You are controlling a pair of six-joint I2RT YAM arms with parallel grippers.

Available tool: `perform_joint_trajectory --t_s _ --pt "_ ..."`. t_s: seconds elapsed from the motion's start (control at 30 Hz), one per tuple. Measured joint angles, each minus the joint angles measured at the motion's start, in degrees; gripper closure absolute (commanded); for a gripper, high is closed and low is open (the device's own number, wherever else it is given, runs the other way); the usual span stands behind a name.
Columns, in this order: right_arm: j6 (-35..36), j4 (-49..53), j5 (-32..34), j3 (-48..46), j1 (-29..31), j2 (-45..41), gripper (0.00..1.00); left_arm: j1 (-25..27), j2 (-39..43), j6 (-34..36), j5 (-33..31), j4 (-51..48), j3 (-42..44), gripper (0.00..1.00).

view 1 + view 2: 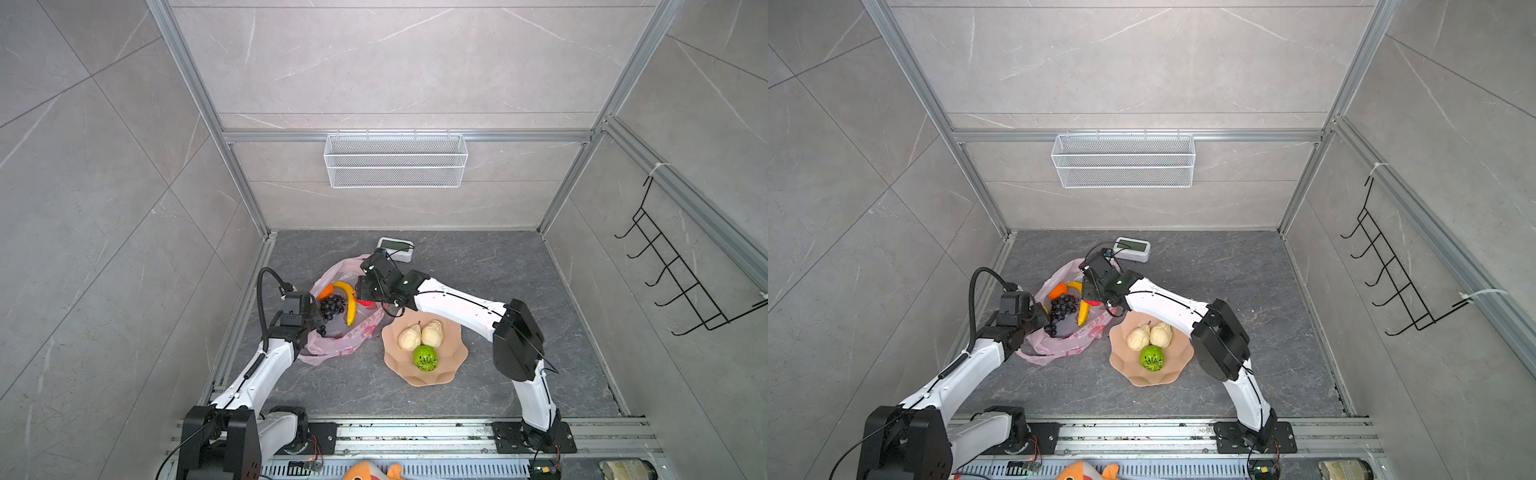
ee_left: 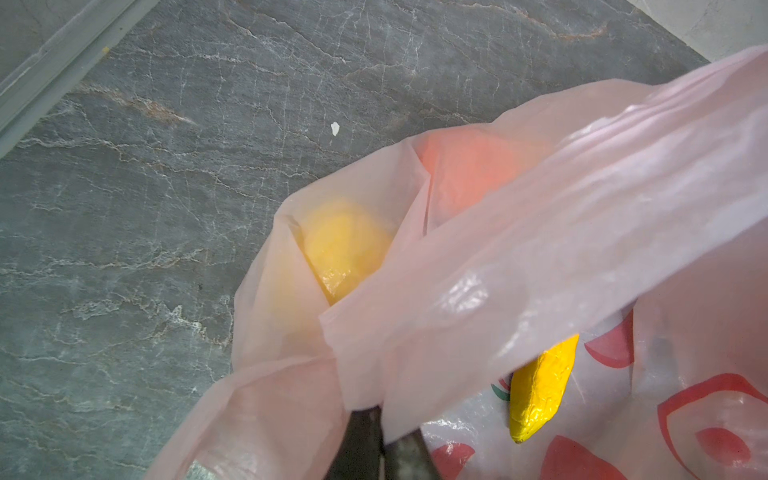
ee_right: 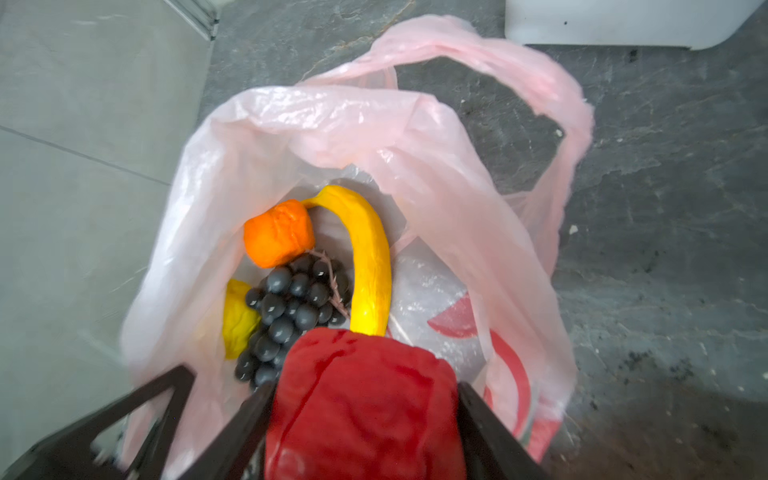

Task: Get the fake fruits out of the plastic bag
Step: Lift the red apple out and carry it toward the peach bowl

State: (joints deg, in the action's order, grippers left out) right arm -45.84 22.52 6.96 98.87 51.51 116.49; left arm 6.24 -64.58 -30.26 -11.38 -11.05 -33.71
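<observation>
Fake fruits (image 3: 291,307) look light, hollow and glossy, with dented skins, so I judge they crush and slip easily; a broad hold across the middle suits them. Several lie in the plastic bag (image 3: 332,124), three in the peach bowl (image 1: 451,353). The right gripper (image 3: 365,390) is clamped on the red apple (image 3: 361,419) at the bag's mouth; the left gripper (image 2: 382,444) pinches the bag's thin rim.

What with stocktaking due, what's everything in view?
bag: 1, pink, tabletop
banana, lemon: 2, yellow, bag
grapes: 1, dark, bag
orange: 1, orange, bag
apple: 1, red, right gripper
bowl: 1, peach, beside bag
lumps: 2, beige, bowl
bumpy fruit: 1, green, bowl
device: 1, white, behind bag
basket: 1, white, back wall
hook rack: 1, black, right wall
toy: 1, orange, front edge
left gripper: 1, black, pinching bag
right gripper: 1, black, holding apple
</observation>
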Motion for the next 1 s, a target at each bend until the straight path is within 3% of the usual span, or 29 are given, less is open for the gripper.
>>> perform_joint_trajectory --t_s 0.3,0.63,1.0 --pt "-2.7 -13.1 -3.6 -28.3 -5.0 -23.8 0.37 0.0 0.0 0.0 -0.1 0.0 0.0 1.00" --pt "-7.4 -18.2 -4.6 -49.1 -8.5 -43.5 0.38 0.0 0.0 0.0 -0.5 0.0 0.0 1.00" --pt "-15.0 -20.9 -3.5 -68.7 -9.6 -59.0 0.40 0.0 0.0 0.0 -0.5 0.0 0.0 1.00"
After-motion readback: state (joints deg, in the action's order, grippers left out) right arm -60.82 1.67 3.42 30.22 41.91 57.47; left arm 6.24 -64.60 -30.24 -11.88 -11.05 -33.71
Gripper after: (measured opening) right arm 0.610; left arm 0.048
